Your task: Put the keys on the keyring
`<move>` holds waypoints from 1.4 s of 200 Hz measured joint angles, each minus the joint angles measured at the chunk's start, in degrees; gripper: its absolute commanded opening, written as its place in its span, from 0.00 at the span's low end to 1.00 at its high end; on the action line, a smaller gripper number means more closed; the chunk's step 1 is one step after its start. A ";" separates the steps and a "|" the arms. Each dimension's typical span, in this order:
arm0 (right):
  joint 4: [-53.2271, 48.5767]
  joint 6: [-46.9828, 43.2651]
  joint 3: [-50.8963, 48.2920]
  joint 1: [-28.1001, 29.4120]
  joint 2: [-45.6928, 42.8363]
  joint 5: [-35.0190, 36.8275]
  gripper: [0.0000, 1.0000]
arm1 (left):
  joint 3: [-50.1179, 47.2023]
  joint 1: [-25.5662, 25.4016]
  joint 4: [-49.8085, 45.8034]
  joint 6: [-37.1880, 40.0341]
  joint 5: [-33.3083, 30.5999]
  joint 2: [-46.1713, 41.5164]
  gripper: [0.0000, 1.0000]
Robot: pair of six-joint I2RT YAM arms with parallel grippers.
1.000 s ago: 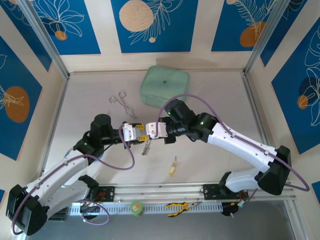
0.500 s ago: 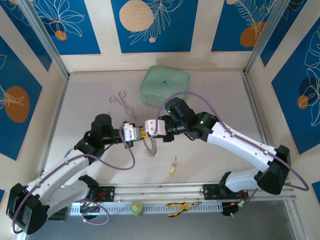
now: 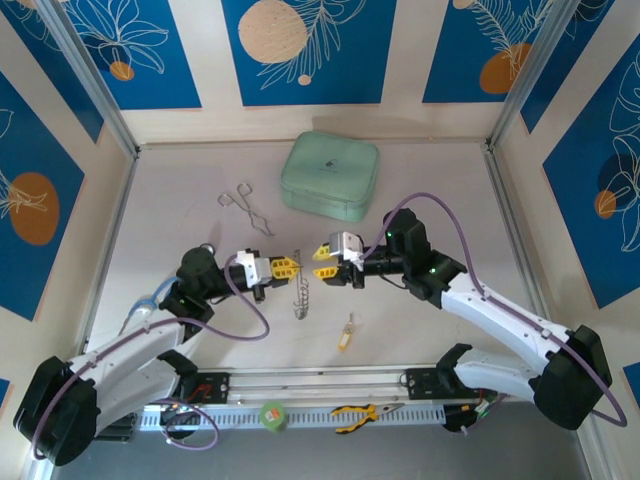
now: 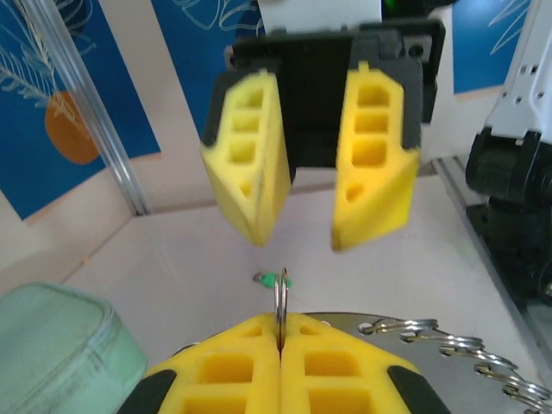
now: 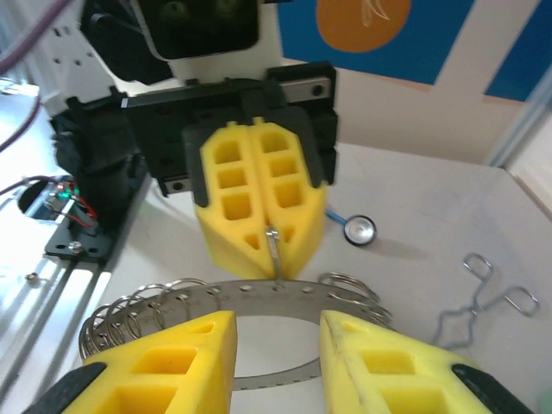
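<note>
The keyring point(image 3: 300, 296), a flat perforated metal band fringed with wire loops, hangs below my left gripper point(image 3: 284, 265). That gripper point(image 4: 279, 328) is shut on one small loop of the ring point(image 5: 285, 293). My right gripper point(image 3: 325, 250) faces it from the right, open, with nothing between its fingers point(image 5: 276, 326). The ring's band lies just beyond its tips. A yellow-headed key point(image 3: 345, 334) lies on the table in front of the ring. A small green head point(image 4: 274, 279) shows right behind the pinched loop; I cannot tell whether it hangs on the loop.
Silver forceps point(image 3: 247, 208) lie at the back left and a mint zip pouch point(image 3: 330, 175) at the back centre. A blue-stemmed silver disc point(image 5: 359, 229) rests beside the left arm. Yellow pliers point(image 3: 360, 411) and a small ball point(image 3: 272, 415) sit by the front rail.
My right gripper has opened, let go and drawn back to the right. The left gripper has shut on the ring's loop, and the ring now hangs from it alone.
</note>
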 measured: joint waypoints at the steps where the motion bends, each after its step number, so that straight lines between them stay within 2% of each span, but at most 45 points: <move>1: 0.09 0.02 0.00 0.07 0.07 -0.09 0.32 | 0.00 0.00 0.17 -0.07 0.07 0.02 0.00; 78: 2.49 0.04 0.02 2.38 2.05 -0.76 0.28 | -0.13 0.00 8.72 -4.81 4.15 2.67 0.00; 280: 0.96 0.07 0.07 3.17 0.44 3.87 0.26 | -0.13 0.07 8.35 -4.46 4.96 2.78 0.00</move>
